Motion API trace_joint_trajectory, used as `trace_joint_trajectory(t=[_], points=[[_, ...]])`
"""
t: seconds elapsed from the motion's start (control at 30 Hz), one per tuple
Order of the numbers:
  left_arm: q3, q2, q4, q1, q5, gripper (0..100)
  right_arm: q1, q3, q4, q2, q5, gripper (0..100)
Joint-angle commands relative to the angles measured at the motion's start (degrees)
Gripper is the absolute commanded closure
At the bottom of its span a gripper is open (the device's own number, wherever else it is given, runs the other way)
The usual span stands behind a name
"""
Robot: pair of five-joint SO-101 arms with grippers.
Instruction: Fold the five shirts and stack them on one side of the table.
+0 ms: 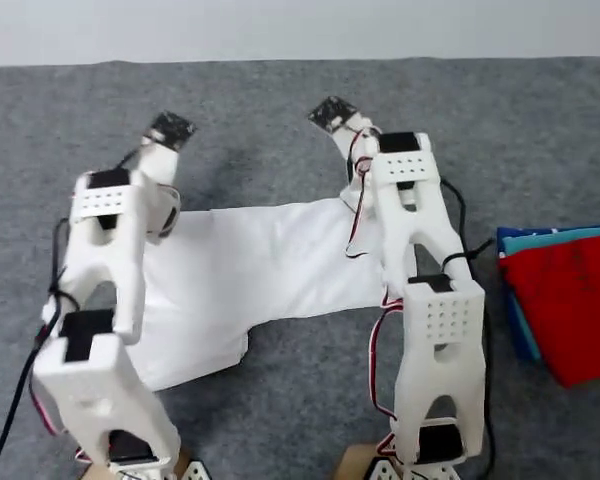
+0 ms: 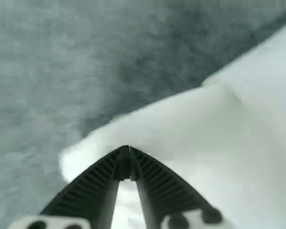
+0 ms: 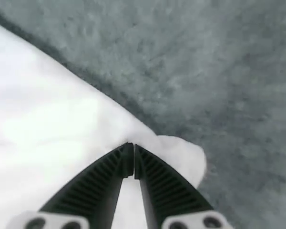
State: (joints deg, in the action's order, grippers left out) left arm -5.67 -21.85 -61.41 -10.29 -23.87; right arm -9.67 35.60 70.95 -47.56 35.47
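A white shirt (image 1: 260, 270) lies spread on the grey table (image 1: 280, 110) between the two arms. In the left wrist view my left gripper (image 2: 129, 149) is shut on a far corner of the white shirt (image 2: 205, 133), its tips pinching the cloth. My right gripper (image 3: 130, 145) is shut on the opposite far corner of the white shirt (image 3: 47, 133). From above, the left gripper (image 1: 163, 212) holds the shirt's far left edge and the right gripper (image 1: 356, 195) its far right edge. The arms hide parts of the shirt.
A stack of folded shirts sits at the table's right edge, a red shirt (image 1: 575, 300) on top with blue and teal ones (image 1: 525, 240) beneath it. Bare grey tabletop stretches beyond the white shirt and in front of it.
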Motion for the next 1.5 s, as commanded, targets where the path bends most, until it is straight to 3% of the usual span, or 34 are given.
trace_joint_trajectory(t=[0.0, 0.27, 0.73, 1.07, 1.27, 1.47], points=[[3.38, -3.6, 3.16, -1.49, 0.35, 100, 1.98, 3.6, -3.12, -0.66, -0.18, 98.8], [15.87, -12.13, 0.09, -8.26, -1.41, 100, 6.37, 3.6, -5.14, -1.63, -0.18, 98.8], [39.78, -13.71, -24.44, -8.62, -2.73, 100, 3.91, 3.6, -2.59, 10.51, -0.18, 98.6], [56.75, -13.71, -37.89, -8.44, -2.55, 100, 0.84, 3.6, 7.08, 18.51, -0.44, 98.7], [57.36, -13.36, -39.12, -10.11, -2.37, 100, -4.0, 3.6, 20.53, 21.58, -0.53, 98.8], [51.56, -4.48, -39.03, -14.59, -2.46, 100, -10.42, 3.6, 30.81, 23.25, -0.53, 98.8]])
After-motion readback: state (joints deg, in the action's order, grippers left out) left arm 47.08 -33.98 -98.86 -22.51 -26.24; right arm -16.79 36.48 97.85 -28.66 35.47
